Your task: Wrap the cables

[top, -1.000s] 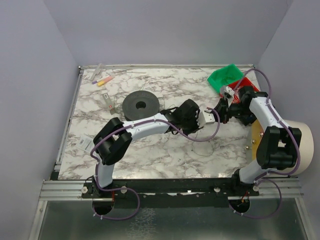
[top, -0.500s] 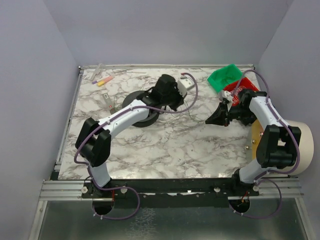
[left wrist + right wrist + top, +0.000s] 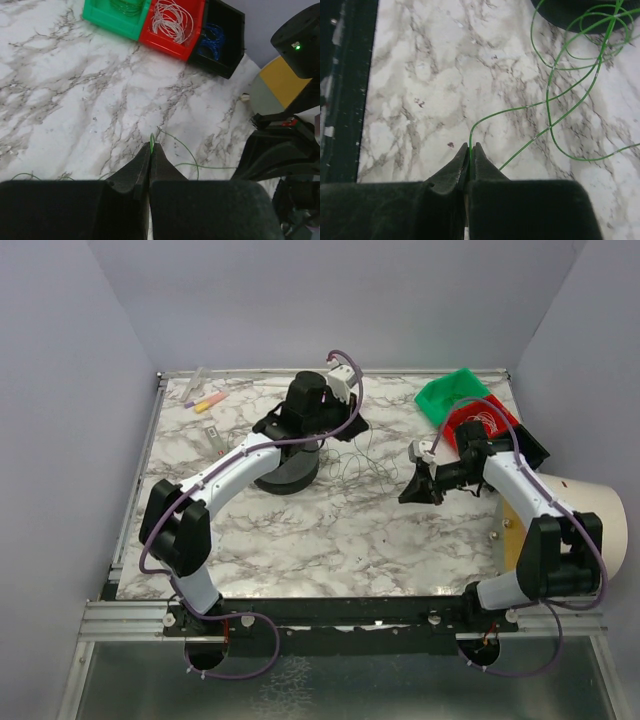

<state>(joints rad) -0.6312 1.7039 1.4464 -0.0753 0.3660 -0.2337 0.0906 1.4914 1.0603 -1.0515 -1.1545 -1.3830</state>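
The left gripper [image 3: 151, 149] is pinching a thin green wire [image 3: 547, 100] at its fingertips. The right gripper [image 3: 470, 148] is clamping the same strand, whose slack is looping across the marble table [image 3: 420, 75] between them. The frame edge is cutting off the black spool [image 3: 560, 17].

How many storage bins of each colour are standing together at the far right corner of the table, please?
Green bin: 1
Red bin: 1
Black bin: 1
Total: 3
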